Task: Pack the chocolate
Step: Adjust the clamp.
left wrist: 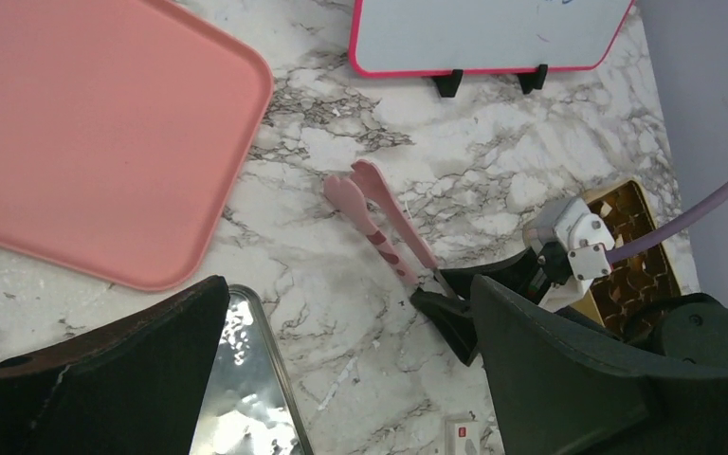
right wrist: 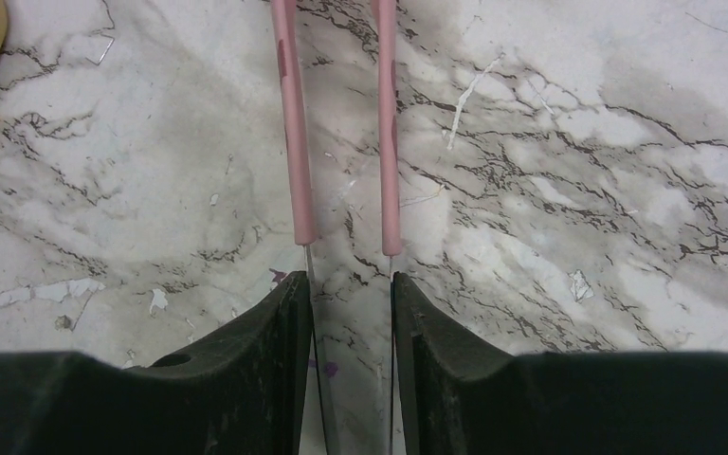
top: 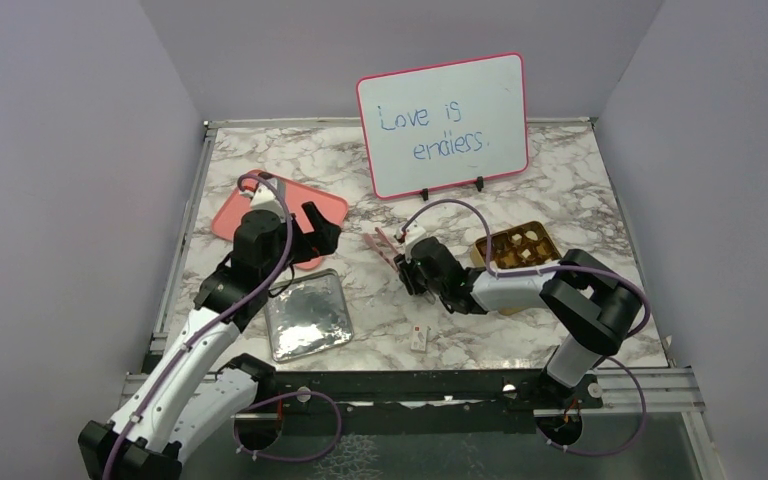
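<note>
The chocolate (top: 513, 249) shows as pale pieces in the cells of a gold box (top: 550, 243) at the right of the table. My right gripper (top: 406, 264) lies low just left of that box. It is shut on the thin metal arms of pink tongs (right wrist: 289, 142), one finger pad against each arm, and the tongs (top: 384, 246) point away to the far left. In the right wrist view its jaws (right wrist: 351, 284) hold nothing else. My left gripper (top: 318, 232) hangs open and empty (left wrist: 349, 313) over the near corner of a bare pink tray (top: 228, 212).
A silver lid (top: 307, 316) lies in front of the pink tray (left wrist: 85, 133). A small white tag (top: 419, 339) sits near the front edge. A whiteboard (top: 445, 122) stands at the back. Grey walls close in three sides.
</note>
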Robot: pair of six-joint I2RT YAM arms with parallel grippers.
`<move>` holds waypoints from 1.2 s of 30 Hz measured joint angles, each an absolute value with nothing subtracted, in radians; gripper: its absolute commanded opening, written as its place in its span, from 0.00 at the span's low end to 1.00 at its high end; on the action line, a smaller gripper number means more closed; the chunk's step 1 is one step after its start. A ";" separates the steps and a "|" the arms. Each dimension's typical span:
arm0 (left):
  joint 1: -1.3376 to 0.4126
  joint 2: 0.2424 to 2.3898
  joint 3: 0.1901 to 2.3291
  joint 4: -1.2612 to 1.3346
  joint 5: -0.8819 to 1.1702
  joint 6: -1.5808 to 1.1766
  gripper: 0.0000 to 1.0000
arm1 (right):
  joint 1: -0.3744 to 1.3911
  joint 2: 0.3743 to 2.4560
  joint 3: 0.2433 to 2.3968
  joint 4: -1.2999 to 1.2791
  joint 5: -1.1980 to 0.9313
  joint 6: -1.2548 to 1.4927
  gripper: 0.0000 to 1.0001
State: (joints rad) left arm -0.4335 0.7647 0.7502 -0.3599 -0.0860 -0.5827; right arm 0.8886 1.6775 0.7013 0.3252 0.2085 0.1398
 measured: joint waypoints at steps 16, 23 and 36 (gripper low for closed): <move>-0.354 1.126 0.801 -0.289 0.082 -0.616 0.89 | 0.904 1.615 0.628 0.356 0.229 0.155 0.27; -0.305 1.198 0.817 -0.251 0.142 -0.617 0.87 | 0.911 1.424 0.630 0.290 0.146 0.124 0.27; -0.218 1.335 0.870 -0.230 0.316 -0.607 0.88 | 0.916 1.419 0.910 0.115 0.043 0.096 0.28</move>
State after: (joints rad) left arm -0.2180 1.3346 0.8703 -0.2302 0.3164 -0.6067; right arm 0.9165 1.4193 0.9096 0.1150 0.0433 0.0959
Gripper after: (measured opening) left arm 0.871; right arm 0.280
